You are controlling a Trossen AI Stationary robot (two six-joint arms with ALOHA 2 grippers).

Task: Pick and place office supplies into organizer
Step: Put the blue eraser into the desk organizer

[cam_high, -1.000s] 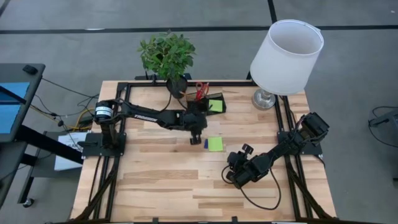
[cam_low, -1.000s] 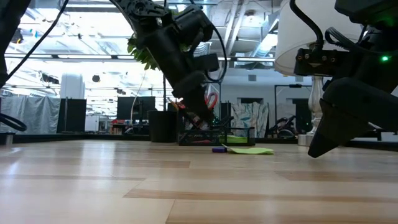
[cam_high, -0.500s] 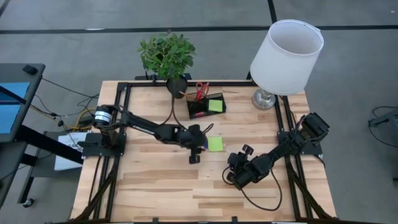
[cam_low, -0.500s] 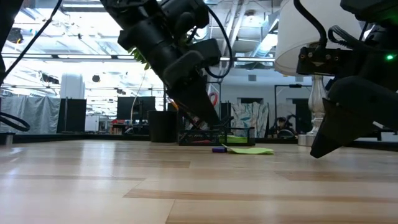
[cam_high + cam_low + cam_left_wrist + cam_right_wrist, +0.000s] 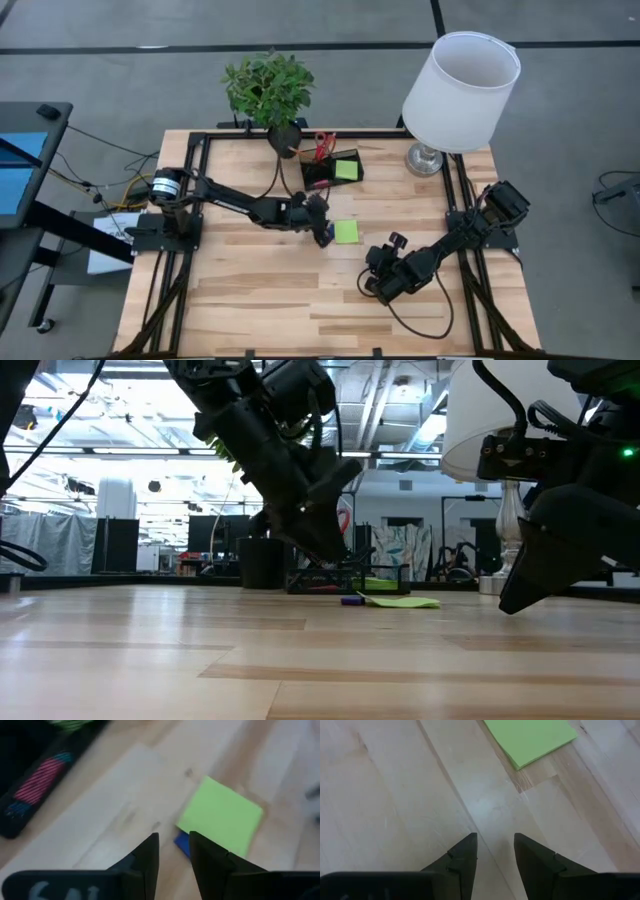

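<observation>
Left wrist view: the left pincer (image 5: 172, 851) hangs low over the bench (image 5: 115, 805), its fingers parted by a narrow gap and holding nothing. Just ahead of the tips lies a small blue piece (image 5: 183, 844), touching the lime-green sticky-note pad (image 5: 220, 816) beyond it. The organizer (image 5: 333, 171) stands farther off. The right pincer (image 5: 495, 854), likewise slightly open and empty, waits near the pad.

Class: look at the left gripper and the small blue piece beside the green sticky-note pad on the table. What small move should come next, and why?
Probably lower the left gripper straight onto the blue piece: its fingers stand slightly parted with nothing between them, aimed at that piece, which lies against the green sticky-note pad outside the organizer.
</observation>
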